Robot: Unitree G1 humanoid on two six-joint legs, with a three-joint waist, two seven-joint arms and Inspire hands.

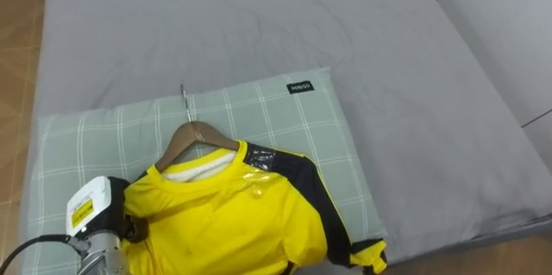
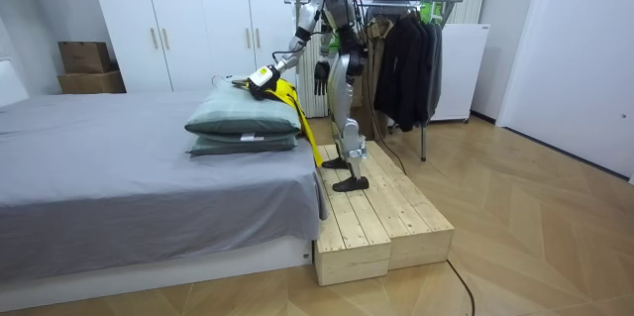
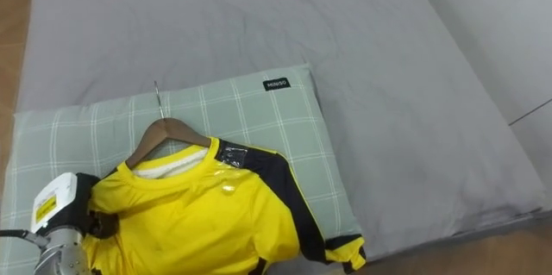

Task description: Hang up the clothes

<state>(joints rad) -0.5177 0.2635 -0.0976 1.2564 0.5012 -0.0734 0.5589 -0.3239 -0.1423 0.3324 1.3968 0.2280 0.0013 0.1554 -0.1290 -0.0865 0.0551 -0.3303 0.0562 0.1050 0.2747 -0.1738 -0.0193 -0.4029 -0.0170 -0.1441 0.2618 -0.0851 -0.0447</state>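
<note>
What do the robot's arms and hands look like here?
The left hand is black, with a white, yellow-labelled tag on its back and a silver cylindrical wrist; a thin dark cable runs beside it. In the room view both arms are silver-grey, the right hand dark.

1. The shirt on the pillow is smooth yellow cloth with a slight sheen and a glossy patch at its shoulder.
2. On the pillow, the hanger is smooth brown wood with a thin metal hook.
3. The pillow is matt checked cloth.
4. Around the pillow, the sheet is matt grey cloth, faintly creased.
</note>
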